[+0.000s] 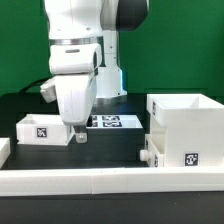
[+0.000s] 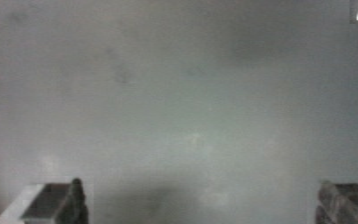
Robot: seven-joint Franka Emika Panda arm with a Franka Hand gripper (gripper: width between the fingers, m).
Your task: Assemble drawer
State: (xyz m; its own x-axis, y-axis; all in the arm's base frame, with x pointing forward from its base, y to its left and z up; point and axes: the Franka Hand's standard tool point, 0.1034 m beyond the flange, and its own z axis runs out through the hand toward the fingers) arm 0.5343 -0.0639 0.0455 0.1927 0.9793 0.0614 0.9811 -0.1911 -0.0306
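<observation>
The drawer (image 1: pixel 42 130) is a small low white tray-box with a square tag on its near side, standing on the black table at the exterior view's left. My gripper (image 1: pixel 77 136) hangs low over the table just beside the drawer's right end; whether it touches the drawer I cannot tell. In the wrist view my gripper (image 2: pixel 202 205) is open, its two fingertips (image 2: pixel 55 202) far apart with only a blurred grey surface between them. A white corner of the drawer shows at the top right in the wrist view.
A larger, taller white box (image 1: pixel 185 130) with several tags stands at the exterior view's right. The marker board (image 1: pixel 112 121) lies behind the gripper. A long white rail (image 1: pixel 110 180) runs along the front edge. A green wall stands behind.
</observation>
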